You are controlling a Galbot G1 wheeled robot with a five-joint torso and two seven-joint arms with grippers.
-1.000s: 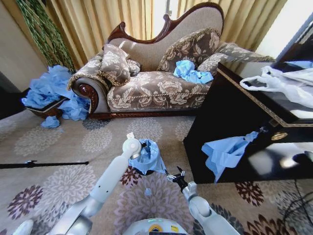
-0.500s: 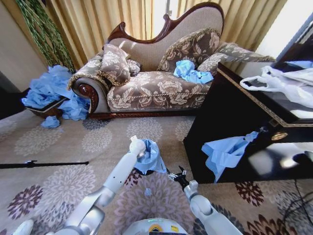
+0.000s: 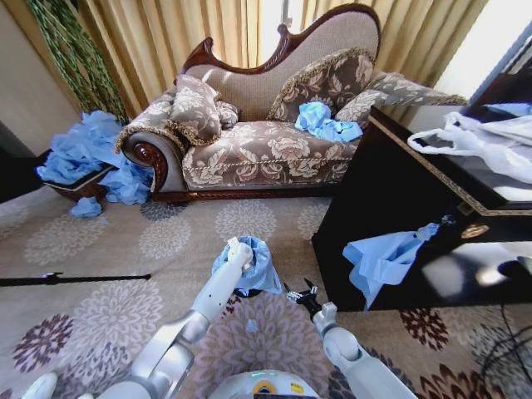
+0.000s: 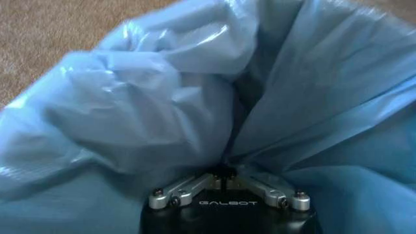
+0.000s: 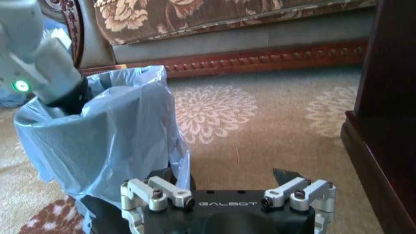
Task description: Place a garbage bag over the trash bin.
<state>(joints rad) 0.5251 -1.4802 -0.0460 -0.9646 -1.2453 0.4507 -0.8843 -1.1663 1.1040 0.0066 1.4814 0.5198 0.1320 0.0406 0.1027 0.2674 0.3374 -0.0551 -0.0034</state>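
Jaws first: we see the right gripper (image 5: 227,187) spread open, holding nothing, low over the patterned carpet (image 3: 125,249) just beside the garbage bag (image 3: 249,264); the left gripper (image 4: 224,170) is pushed down inside the bag's mouth, its fingers drawn together on a fold of the blue plastic. In the head view we place the light-blue bag draped over the trash bin (image 3: 243,293), on the carpet in front of the floral sofa (image 3: 266,141), with the left arm reaching into it from above and the right gripper (image 3: 301,294) just to the bin's right. In the right wrist view we see the bag (image 5: 104,146) hanging down the bin's side, its rim ruffled and standing up, the left arm's wrist buried in the top. Dark bin wall peeks out below the plastic. Also around: a dark cabinet (image 3: 399,208) on the right with another blue bag (image 3: 382,258) hanging off it, white plastic bags (image 3: 482,141) on top, a heap of blue bags (image 3: 87,158) left of the sofa, one more blue bag on the sofa seat (image 3: 324,123)
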